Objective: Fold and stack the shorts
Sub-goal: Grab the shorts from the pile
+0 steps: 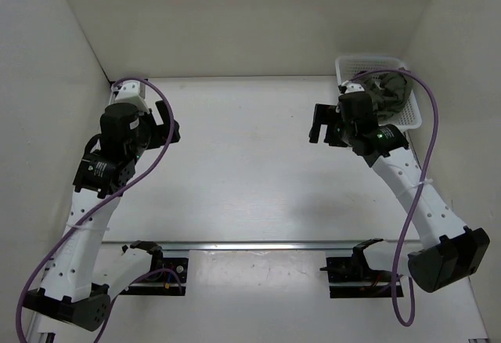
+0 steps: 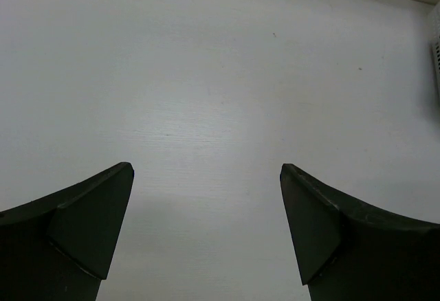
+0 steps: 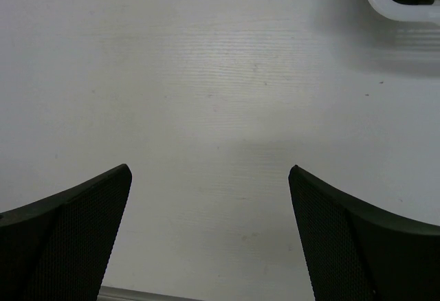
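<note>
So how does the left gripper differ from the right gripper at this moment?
The left gripper hangs over the table, farther from the basket; the right gripper hangs near the basket that holds the shorts. The left fingers look smooth; the right fingers show a dotted texture. Both are open and empty.

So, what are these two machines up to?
Two robot arms are meant to fold and stack shorts, but neither is handling anything yet. The shorts, dark and crumpled, sit in a white basket at the far right corner of the table. The left fingers and the right fingers are spread wide open and empty, hanging over the white tabletop. The right pair is the nearer to the basket.
</note>
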Controlling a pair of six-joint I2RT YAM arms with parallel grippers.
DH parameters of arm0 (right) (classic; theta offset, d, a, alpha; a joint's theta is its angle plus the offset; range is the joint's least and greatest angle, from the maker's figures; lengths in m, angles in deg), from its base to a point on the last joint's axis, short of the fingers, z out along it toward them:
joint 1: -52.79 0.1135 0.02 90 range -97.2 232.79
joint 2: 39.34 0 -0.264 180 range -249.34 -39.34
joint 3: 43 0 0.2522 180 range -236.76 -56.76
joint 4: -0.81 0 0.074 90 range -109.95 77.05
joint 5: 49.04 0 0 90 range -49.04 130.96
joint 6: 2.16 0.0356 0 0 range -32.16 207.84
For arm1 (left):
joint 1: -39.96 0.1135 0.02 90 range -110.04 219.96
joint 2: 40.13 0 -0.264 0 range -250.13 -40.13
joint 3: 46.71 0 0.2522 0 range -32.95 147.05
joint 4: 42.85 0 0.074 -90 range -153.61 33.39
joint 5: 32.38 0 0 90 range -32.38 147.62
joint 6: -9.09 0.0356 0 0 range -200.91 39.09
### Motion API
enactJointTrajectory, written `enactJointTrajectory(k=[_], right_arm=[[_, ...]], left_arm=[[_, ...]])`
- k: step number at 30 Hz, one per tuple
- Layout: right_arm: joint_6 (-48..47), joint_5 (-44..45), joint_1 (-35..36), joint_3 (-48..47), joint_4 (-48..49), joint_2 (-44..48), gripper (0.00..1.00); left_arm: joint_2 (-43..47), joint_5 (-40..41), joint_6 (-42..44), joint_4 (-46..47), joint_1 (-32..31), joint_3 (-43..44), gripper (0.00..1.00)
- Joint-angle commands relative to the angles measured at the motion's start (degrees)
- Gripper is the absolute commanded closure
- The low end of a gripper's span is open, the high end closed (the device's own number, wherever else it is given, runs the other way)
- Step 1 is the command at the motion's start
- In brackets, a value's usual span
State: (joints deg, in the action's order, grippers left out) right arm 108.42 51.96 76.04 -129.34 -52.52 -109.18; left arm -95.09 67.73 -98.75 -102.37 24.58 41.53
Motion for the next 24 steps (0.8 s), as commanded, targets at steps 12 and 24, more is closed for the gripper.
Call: enactJointTrajectory(k=[12,24], right_arm=[[1.8,12.3,-7.3,-7.9,-5.5,-6.5,0.00],[2.3,1.0,-26.7,-40.9,-7.6,-42.1,0.00]], left_arm=[[0.7,0.3,-0.6,-0.3,0.0,-3.7,0.00],[-1.5,-0.2,-1.8,-0.8,0.0,-4.3,0.00]])
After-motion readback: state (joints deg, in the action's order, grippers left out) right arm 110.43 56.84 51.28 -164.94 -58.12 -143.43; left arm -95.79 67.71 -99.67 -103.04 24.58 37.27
